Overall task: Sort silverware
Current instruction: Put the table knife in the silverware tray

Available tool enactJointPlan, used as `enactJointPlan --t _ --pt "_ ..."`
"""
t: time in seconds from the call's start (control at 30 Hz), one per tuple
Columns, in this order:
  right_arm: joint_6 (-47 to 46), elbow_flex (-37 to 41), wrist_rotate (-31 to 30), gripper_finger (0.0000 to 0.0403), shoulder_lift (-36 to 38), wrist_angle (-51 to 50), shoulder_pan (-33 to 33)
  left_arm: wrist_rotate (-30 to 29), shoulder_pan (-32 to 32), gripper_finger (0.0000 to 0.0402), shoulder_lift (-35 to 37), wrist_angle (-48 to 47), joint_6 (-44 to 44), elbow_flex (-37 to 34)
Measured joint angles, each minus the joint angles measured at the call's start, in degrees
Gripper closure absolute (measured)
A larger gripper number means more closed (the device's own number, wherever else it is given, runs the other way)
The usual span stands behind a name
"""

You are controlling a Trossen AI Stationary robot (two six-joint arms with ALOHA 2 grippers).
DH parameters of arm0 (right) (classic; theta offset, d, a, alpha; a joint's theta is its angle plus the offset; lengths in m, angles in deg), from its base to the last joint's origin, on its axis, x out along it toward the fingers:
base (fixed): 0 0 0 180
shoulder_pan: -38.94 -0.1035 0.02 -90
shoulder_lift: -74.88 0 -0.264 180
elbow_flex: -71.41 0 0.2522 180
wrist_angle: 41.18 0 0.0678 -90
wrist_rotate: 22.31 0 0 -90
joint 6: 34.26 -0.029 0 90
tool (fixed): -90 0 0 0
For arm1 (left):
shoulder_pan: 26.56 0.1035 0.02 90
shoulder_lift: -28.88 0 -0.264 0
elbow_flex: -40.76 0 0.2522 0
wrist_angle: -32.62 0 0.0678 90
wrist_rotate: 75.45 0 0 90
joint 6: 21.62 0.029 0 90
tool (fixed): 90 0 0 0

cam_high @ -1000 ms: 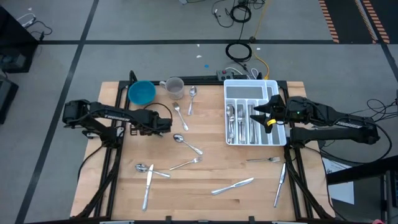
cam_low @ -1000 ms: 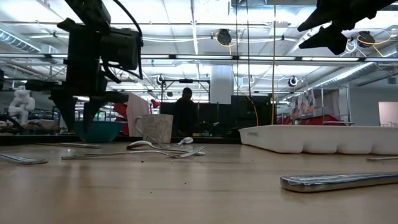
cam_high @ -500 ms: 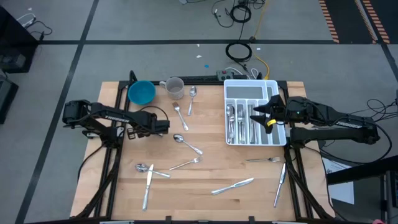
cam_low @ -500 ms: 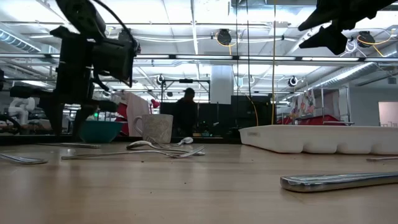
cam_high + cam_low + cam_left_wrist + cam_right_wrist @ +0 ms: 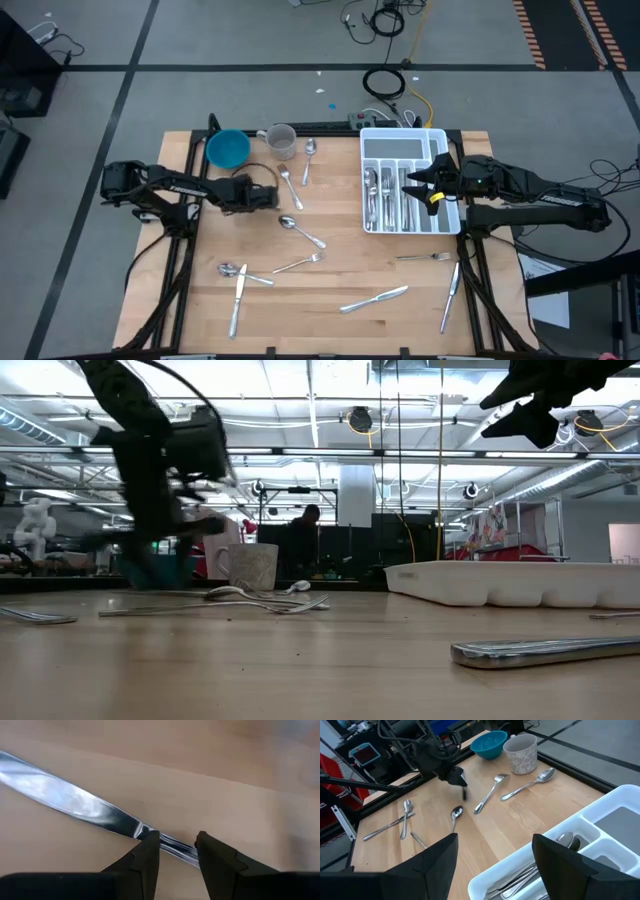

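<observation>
My left gripper (image 5: pixel 272 197) hangs over the table's left middle, pointing steeply down, part open over a silver table knife (image 5: pixel 75 802). Loose silverware lies flat on the wood: a spoon (image 5: pixel 309 150), a fork (image 5: pixel 290 186), a spoon (image 5: pixel 300 230), a fork (image 5: pixel 298 264), knives (image 5: pixel 237 300) (image 5: pixel 375 298) (image 5: pixel 450 295). More pieces lie in the white tray (image 5: pixel 440 140). My right gripper (image 5: pixel 415 185) waits open above the tray's right side, holding nothing. My left gripper has its two fingers apart over the knife at the handle (image 5: pixel 172 846), just behind where the blade begins. The fingers come from above, slanting down, and lie across the knife. The blade sticks out to one side. Whether any part rests on the table does not show.
A blue bowl (image 5: pixel 228 149) and a patterned mug (image 5: pixel 281 141) stand at the far left. A fork (image 5: pixel 423 257) lies near the tray's front right. A person stands in the room beyond the table's far edge (image 5: pixel 300 540).
My left gripper has sunk toward the table and tipped to point more steeply down. Its fingers have kept the same gap.
</observation>
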Motion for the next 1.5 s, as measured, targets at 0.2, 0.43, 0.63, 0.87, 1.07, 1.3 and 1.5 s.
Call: enactJointPlan --t 0.2,0.43,0.63,0.87,1.07,1.3,1.5 --pt "-1.0 0.0 0.0 0.0156 -1.9 0.1 0.0 5.6 -0.1 0.0266 -5.2 18.1 3.4 0.1" --pt "3.1 0.0 -0.2 0.0156 -17.1 5.9 0.0 8.0 -0.2 0.0266 -7.1 28.3 6.4 1.7" --pt "6.6 0.0 4.6 0.0156 -32.7 23.7 -0.3 13.9 -0.8 0.0266 -6.6 29.2 13.0 8.5" --pt "12.0 -2.2 4.6 0.0156 -46.5 32.8 -1.3 16.7 -2.0 0.0266 -0.4 24.0 19.0 14.8" --pt "19.9 -9.9 4.8 0.0156 -56.7 33.0 -3.0 14.7 -2.6 0.0265 11.3 2.0 22.2 16.8" --pt "22.9 -22.0 5.7 0.0155 -69.6 30.4 -3.6 8.2 -2.9 0.0265 24.2 -20.5 22.4 17.5" --pt "23.4 -31.6 3.0 0.0156 -80.3 30.3 -3.8 5.7 -3.8 0.0265 30.5 -29.1 24.2 17.5"
